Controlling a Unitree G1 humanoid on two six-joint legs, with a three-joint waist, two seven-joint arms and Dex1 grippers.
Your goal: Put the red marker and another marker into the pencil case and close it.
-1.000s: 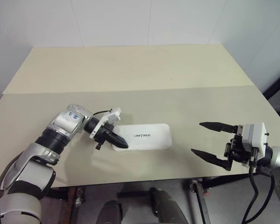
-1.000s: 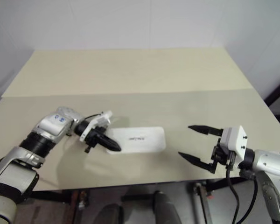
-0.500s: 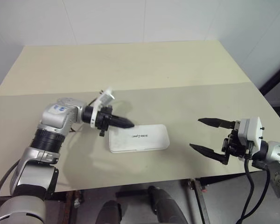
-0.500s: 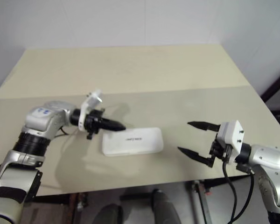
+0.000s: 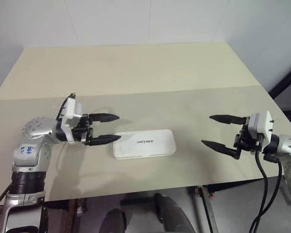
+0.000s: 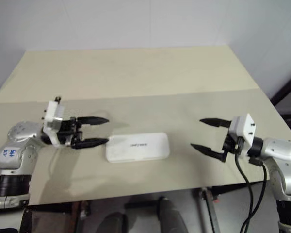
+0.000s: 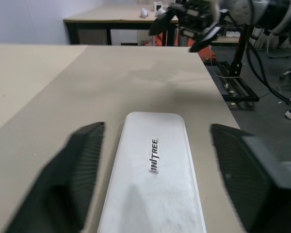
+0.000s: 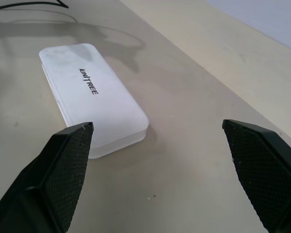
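My two head cameras look forward and down from above onto the surface (image 5: pixel 184 68), far enough back to take in nearly all of it; both cover the same ground, one a little to the side of the other. My left wrist camera sits low and close, facing along the pencil case (image 7: pixel 153 189) toward my right gripper (image 7: pixel 186 22) at the far side. My right wrist camera looks down at a slant from nearby onto the same pencil case, which all four views share.
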